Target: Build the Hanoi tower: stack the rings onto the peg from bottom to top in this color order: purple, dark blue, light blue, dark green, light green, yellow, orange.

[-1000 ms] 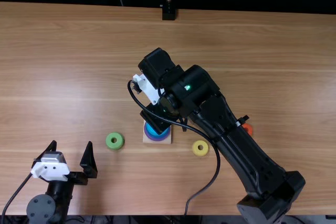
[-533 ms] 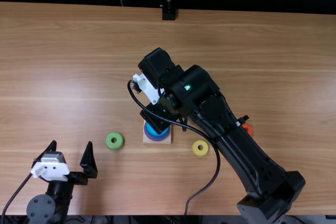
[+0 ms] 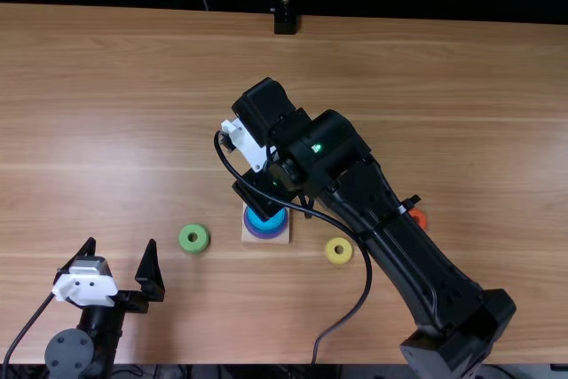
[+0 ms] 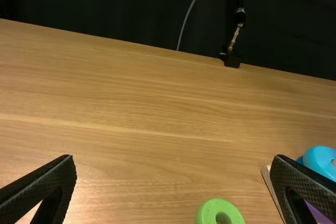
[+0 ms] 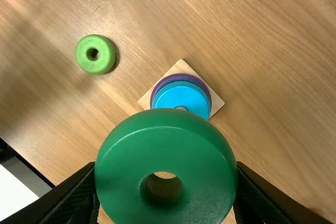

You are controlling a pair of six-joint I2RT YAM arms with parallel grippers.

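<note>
Dark green ring pinched by the right pincer near a part-built tower

On a light brown wooden tabletop [image 3: 133,130], a square wooden base [image 3: 248,233] is placed, and clock directions are given from it as seen in the top view. Three rings are stacked on the base: a purple ring [image 3: 266,234] lowest, a dark blue ring [image 4: 300,159] over it, and a light blue ring [image 3: 272,220] uppermost. The peg's tip [image 5: 181,108] can be made out in the light blue ring's hole.

The right arm [image 3: 399,237] is extended from about four o'clock, and its pincer [image 3: 263,194] is positioned over the twelve o'clock side of the base. In the right wrist view, a dark green ring [image 5: 168,150] is gripped between the two fingers, raised above the tabletop, with part of the stack hidden behind it.

A light green ring [image 3: 185,239] is laid flat near nine o'clock. A yellow ring [image 3: 330,253] is seen between three and four o'clock. An orange ring [image 3: 420,217] is found farther out at three o'clock, partly covered by the right arm.

Well apart, close to nine o'clock and beyond the light green ring, the left pincer [image 3: 122,240] is held spread wide, with nothing between its fingers.
</note>
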